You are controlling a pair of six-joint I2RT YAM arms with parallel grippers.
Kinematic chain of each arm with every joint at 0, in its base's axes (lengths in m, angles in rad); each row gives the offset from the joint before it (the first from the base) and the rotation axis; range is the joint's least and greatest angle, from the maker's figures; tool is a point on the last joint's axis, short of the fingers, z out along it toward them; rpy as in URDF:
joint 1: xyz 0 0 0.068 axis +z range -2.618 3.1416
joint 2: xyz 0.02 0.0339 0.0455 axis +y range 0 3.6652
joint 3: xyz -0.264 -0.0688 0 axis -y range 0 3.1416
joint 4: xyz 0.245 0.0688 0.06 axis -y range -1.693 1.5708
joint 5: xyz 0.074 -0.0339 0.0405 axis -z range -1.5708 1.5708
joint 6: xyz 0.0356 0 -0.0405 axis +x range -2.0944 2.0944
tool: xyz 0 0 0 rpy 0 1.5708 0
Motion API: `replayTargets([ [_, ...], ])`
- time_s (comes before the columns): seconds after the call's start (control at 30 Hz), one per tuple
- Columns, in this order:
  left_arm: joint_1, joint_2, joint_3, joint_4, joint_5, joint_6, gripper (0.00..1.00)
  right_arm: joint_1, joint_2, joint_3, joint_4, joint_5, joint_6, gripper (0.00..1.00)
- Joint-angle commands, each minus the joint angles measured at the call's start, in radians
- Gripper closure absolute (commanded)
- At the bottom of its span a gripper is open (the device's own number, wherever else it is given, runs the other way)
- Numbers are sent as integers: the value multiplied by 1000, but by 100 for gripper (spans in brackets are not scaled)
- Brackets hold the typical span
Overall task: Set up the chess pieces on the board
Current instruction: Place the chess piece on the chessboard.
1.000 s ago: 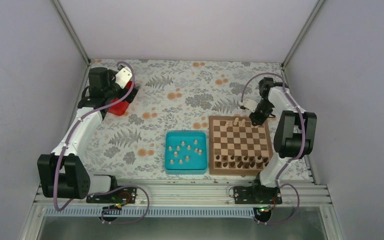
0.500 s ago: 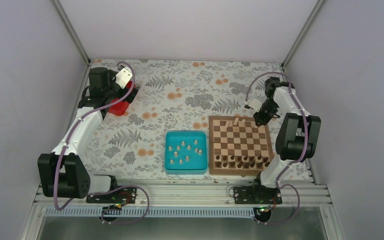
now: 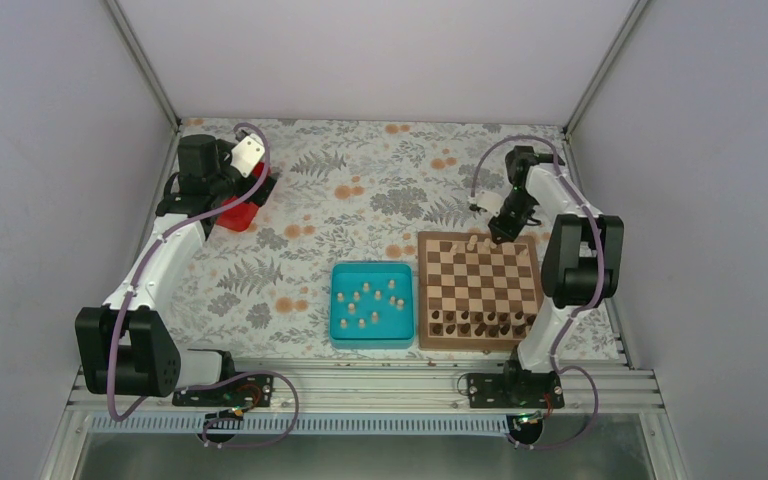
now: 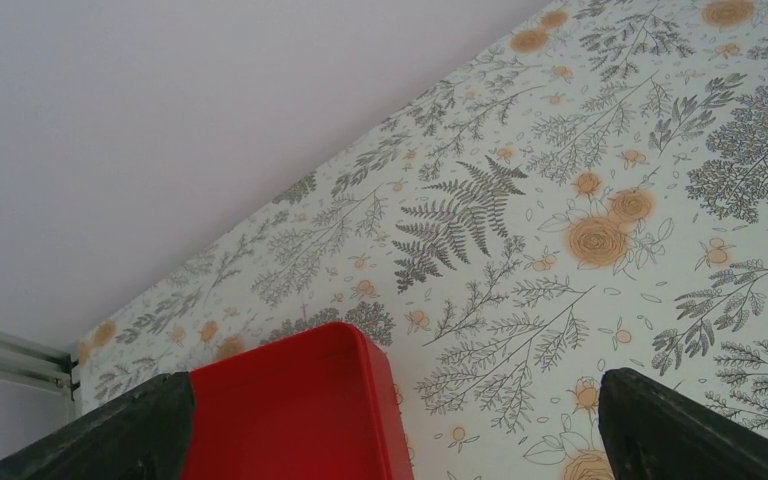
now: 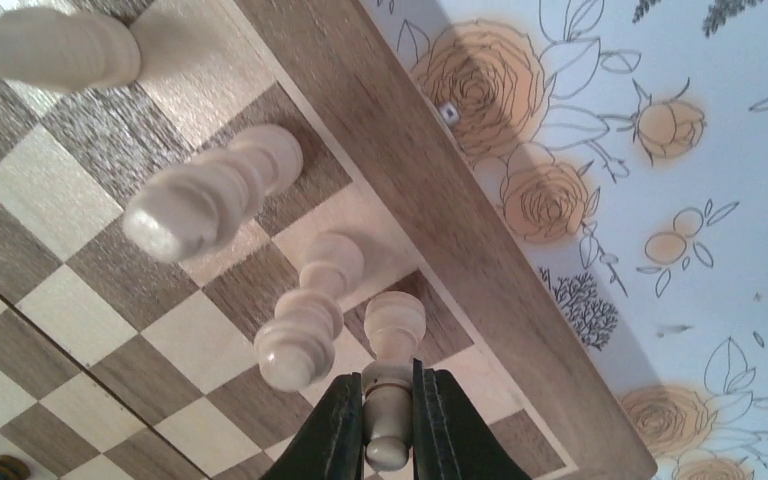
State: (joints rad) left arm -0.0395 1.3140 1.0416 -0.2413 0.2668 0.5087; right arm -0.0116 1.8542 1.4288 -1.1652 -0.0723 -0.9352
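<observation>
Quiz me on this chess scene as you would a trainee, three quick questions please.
1. True or false: the right gripper is shut on a pale chess piece.
2. Where do most of the pale pieces wait? A: in the teal tray. B: in a bowl. C: in a bag.
3. Fill in: the dark pieces stand in two rows along the ___ edge of the board, as seen from the arms' bases.

Key: 1 true; 2 A; 3 near.
</observation>
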Motion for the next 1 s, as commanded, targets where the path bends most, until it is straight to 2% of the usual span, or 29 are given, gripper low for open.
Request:
replayTargets([
  [0.0,4,-13,7,10,12,6,0,14,26,43,-10,1,19,90],
  [0.7,3,-21,1,9,13,8,0,12,14,-1,0,52,27,89],
  [0.87,3,-18,2,9,15,8,0,10,16,-7,4,54,27,85],
  [0.97,3,-15,3,8,13,8,0,11,12,-4,-1,46,23,78],
])
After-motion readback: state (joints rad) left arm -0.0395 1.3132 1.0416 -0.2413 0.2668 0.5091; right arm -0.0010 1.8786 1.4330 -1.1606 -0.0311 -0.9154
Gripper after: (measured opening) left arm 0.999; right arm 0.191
